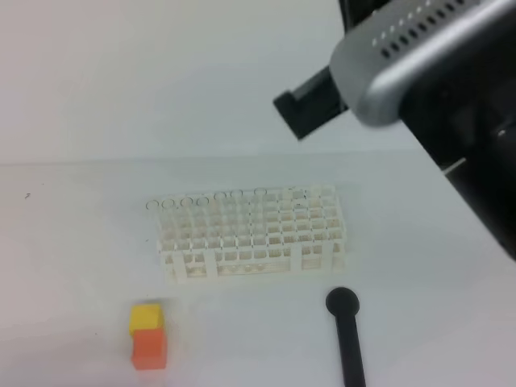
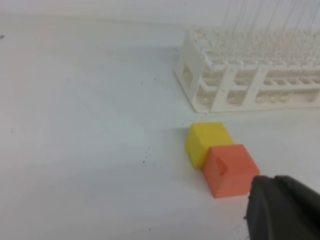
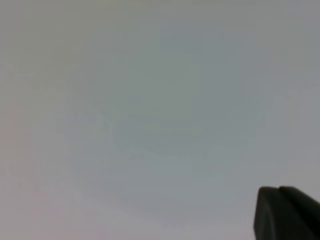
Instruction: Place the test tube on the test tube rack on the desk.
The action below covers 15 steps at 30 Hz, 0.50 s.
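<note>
On the counter [image 1: 72, 242] the rack [image 1: 251, 234] sits mid-scene, tubes [image 1: 242, 197] standing along its back row — upright, likely because the lattice holds each one — with the yellow-and-orange blocks [image 1: 148, 334] and a black stick [image 1: 347, 334] in front. Right fingers [image 1: 310, 103], pressed together, hang high behind the rack, pinching nothing visible. Left fingers [image 2: 285, 207] — closed too — rest low beside the orange block, probably parked clear.

Rack [image 1: 254, 234] was white — square-hole lattice pattern, clear glass tubes [image 1: 242, 196] in it. Desk [image 1: 72, 266] plain white. Blocks: yellow [image 1: 146, 317] and orange [image 1: 149, 348]. Stick [image 1: 347, 337] black (round head). Right arm [image 1: 403, 56] silver over black.
</note>
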{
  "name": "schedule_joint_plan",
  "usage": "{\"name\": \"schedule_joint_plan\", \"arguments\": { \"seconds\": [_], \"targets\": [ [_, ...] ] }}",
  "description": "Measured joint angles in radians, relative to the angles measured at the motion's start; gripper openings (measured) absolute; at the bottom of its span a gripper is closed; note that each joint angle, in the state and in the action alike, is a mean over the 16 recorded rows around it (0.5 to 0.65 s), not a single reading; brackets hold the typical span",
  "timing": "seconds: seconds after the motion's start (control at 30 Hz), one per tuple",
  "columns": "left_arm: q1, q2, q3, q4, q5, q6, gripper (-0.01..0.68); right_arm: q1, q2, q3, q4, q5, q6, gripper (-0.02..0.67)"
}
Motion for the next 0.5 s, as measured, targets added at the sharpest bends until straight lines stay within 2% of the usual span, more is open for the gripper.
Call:
{"name": "schedule_joint_plan", "arguments": {
  "seconds": [0.23,0.5],
  "targets": [
    [0.0,0.0,0.0,0.0,0.0,0.0,-0.001,-0.051,-0.121,0.027,-0.106,0.302,-0.001,-0.001],
    [0.0,0.0,0.0,0.0,0.0,0.0,-0.001,-0.146,-0.322,0.144,-0.114,0.531,-0.002,-0.001]
  ]
}}
